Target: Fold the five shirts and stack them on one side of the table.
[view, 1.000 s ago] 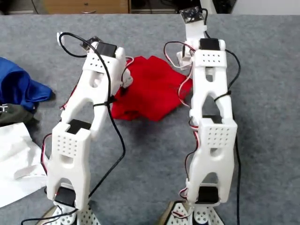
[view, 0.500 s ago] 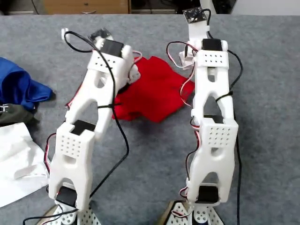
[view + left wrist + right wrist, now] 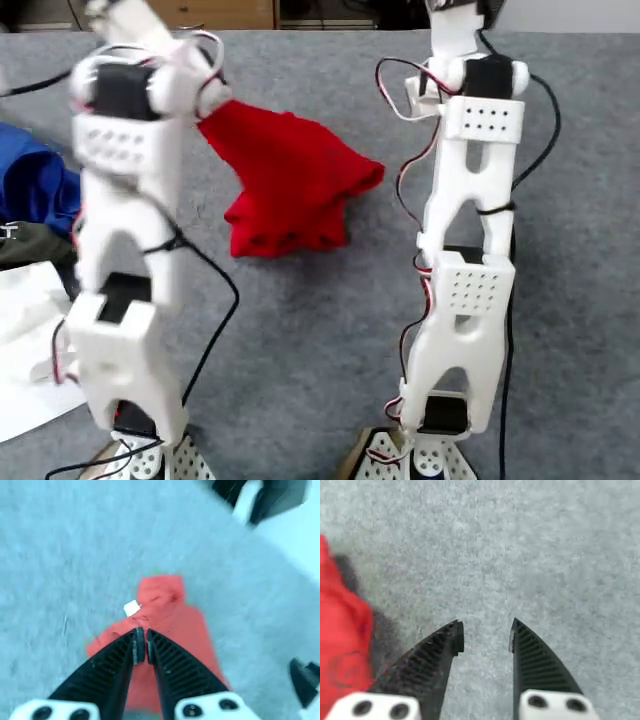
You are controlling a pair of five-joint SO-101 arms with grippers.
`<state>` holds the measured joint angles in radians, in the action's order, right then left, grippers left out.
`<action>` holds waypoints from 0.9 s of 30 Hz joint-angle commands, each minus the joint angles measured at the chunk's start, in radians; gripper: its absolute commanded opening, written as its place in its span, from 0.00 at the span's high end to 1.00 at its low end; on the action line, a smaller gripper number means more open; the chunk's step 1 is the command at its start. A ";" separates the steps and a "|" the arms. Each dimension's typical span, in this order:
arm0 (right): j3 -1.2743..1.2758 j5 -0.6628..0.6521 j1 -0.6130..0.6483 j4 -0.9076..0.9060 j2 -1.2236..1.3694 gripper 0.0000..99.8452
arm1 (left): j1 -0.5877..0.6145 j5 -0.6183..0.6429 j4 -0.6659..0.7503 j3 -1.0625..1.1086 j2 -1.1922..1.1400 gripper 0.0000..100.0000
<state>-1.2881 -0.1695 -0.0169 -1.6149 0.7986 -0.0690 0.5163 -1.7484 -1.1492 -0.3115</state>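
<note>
The red shirt hangs from its upper left corner, its lower folds resting bunched on the grey table. In the left wrist view my left gripper is shut on the red shirt, near a small white tag. The left arm stands raised at the table's left. In the right wrist view my right gripper is open over bare grey table, with the red shirt's edge beside one finger. The right arm stretches toward the far edge.
At the left edge lie a blue shirt, a dark shirt and a white shirt. Wooden furniture stands beyond the far edge. Open grey surface spreads between and in front of the arms.
The left arm has risen and swung left, pulling the red shirt's upper left corner up and left off the table. The right arm has shifted slightly right and farther back.
</note>
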 commanded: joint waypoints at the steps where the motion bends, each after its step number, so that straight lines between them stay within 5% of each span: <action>1: -0.137 -0.026 -0.016 -0.089 -0.005 0.84 | 0.046 -0.054 -0.012 -0.052 0.179 0.98; 11: -0.160 -0.066 0.019 -0.172 -0.012 0.84 | 0.279 -0.222 -0.012 0.041 0.363 0.98; 20: 0.076 -0.184 0.265 -0.172 -0.010 0.84 | 0.522 -0.365 0.049 0.410 0.357 0.98; 27: 0.147 -0.196 0.364 -0.087 -0.002 0.84 | 0.508 -0.381 0.120 0.697 0.357 0.98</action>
<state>-1.1439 -0.3567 0.3145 -1.7515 0.8017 0.4664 0.1419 -1.6517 -0.5401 0.0245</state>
